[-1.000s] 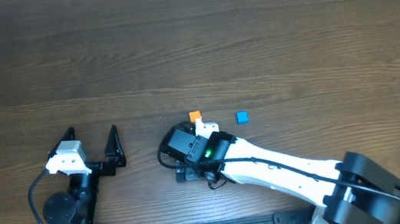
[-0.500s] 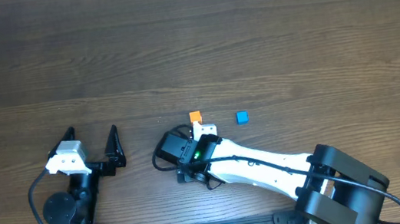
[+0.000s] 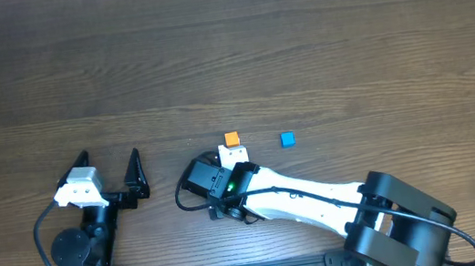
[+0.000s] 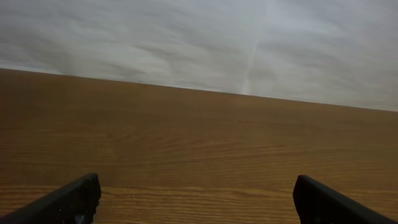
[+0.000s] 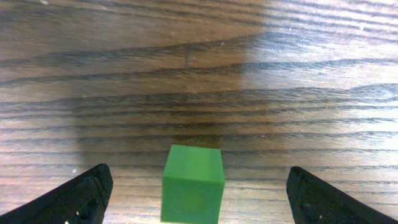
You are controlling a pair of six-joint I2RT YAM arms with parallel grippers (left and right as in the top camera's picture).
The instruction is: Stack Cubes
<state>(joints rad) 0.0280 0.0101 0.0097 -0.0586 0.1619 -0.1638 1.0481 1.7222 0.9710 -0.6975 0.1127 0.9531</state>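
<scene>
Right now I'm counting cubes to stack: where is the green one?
The green cube rests on the table in the right wrist view, centred between the open fingers of the right tool, touching neither. From above, that tool sits near the orange cube.

Readable text: none is found.
Cube faces: the green cube (image 5: pixel 193 183), the orange cube (image 3: pixel 232 139) and the blue cube (image 3: pixel 287 139) are seen as plain colour, without letters or numbers.
Worktop (image 3: pixel 298 33): only wood grain is seen; no label or sign is made out.
</scene>
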